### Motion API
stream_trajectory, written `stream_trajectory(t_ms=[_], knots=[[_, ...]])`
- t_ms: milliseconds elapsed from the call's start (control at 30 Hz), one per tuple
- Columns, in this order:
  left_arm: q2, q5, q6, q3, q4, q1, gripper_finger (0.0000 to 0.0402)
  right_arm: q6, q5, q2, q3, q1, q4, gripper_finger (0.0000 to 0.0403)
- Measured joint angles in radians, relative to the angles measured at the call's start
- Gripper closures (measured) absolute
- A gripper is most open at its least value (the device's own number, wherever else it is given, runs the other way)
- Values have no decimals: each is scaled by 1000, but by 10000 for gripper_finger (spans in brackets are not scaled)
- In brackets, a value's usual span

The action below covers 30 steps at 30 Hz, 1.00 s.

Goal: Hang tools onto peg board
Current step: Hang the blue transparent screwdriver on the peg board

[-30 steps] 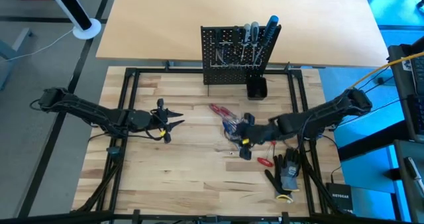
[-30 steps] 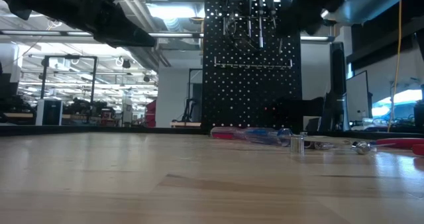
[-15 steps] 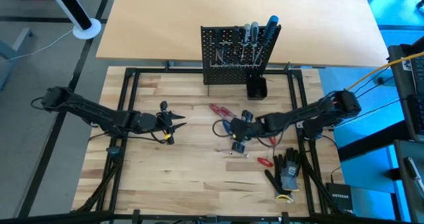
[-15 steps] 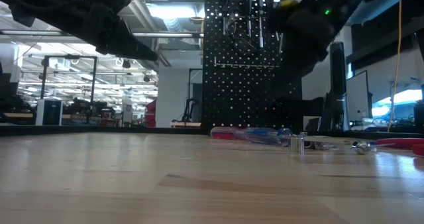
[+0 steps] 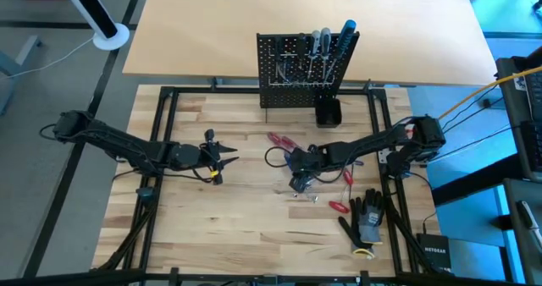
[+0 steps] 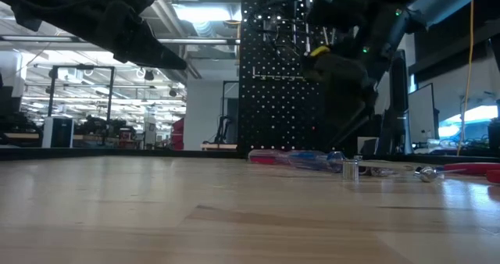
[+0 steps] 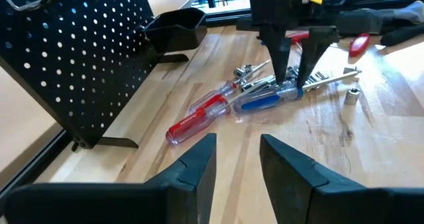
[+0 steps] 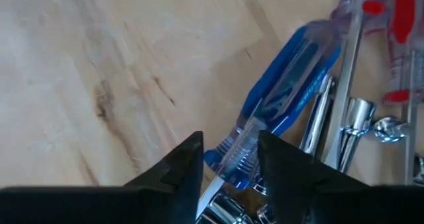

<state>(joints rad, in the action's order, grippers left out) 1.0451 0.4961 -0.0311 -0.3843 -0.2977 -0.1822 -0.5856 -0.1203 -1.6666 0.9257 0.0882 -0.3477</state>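
Observation:
A blue-handled screwdriver (image 7: 262,101) lies on the wooden table beside a red-handled one (image 7: 199,116), in front of the black peg board (image 5: 292,70). Several tools (image 5: 322,42) hang on the board's top. My right gripper (image 8: 230,136) points down over the blue screwdriver (image 8: 291,71). It is open, with a finger on either side of the clear shaft end of the handle, and shows no clear touch. My left gripper (image 5: 229,156) is open and empty above the table, left of the tools, facing them (image 7: 236,141).
A black cup (image 5: 328,111) stands in front of the peg board's right end. Chrome sockets and a wrench (image 7: 331,78) lie right beside the blue screwdriver. Black gloves (image 5: 368,218) and a small red screwdriver (image 5: 339,206) lie near the right front. Bare wood lies at the front left.
My right gripper has moved down over the blue screwdriver, and its fingers now straddle the handle. My left gripper has shifted a little downward. The tools have not moved.

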Motion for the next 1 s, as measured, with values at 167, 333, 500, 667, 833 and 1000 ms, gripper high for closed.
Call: stream_trajectory(t_ms=[167, 333, 500, 667, 833, 1000], knots=[[0, -3, -1, 0, 0, 1, 295, -40, -2, -2, 0, -22, -5, 200], [0, -3, -1, 0, 0, 1, 295, -51, -18, -7, 0, -45, 2, 179], [0, -3, -1, 0, 0, 1, 295, -64, -9, -29, 0, -45, 11, 184], [0, -3, 0, 0, 0, 1, 295, -63, -1, -70, 0, -46, 27, 194], [0, -3, -1, 0, -1, 1, 295, -60, -2, -84, 1, -51, 45, 200], [0, -3, -2, 0, 0, 1, 295, -59, -17, -86, 1, -51, 47, 201]])
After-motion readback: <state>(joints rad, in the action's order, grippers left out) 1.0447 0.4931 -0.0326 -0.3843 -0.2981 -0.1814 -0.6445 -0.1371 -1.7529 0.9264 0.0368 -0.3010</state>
